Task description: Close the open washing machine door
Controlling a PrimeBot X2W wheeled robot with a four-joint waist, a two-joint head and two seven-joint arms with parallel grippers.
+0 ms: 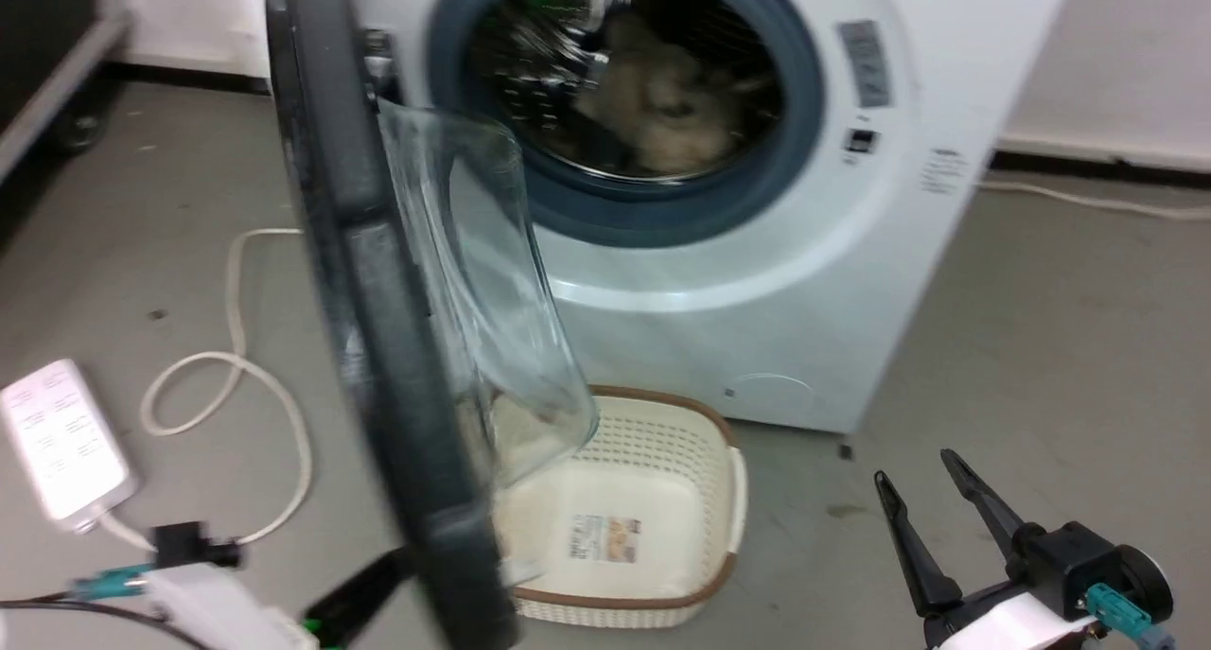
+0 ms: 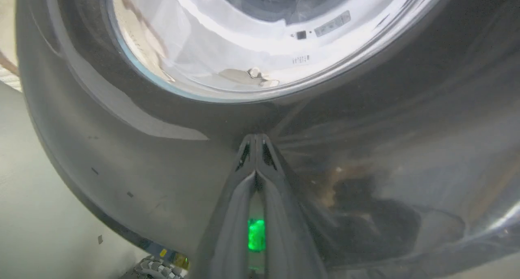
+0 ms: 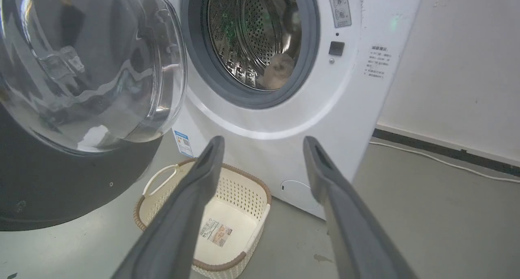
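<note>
While the washing machine (image 1: 738, 281) sits on the floor with its drum uncovered, the washing machine door (image 1: 378, 328) stands out from its left hinge, above the cream basket (image 1: 662, 432). The left pincer (image 2: 256, 139), fingers together, butts the door's black outer rim, seemingly to push. The right pincer (image 1: 913, 470) hangs spread apart, idle.

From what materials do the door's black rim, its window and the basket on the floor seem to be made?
Door rim: probably hard plastic, glossy black; it carries reflections in the left wrist view. Window: likely clear glass; thick, transparent, with bright highlights. Basket: cream moulded plastic, matt, with perforated walls and a brown rim.
</note>
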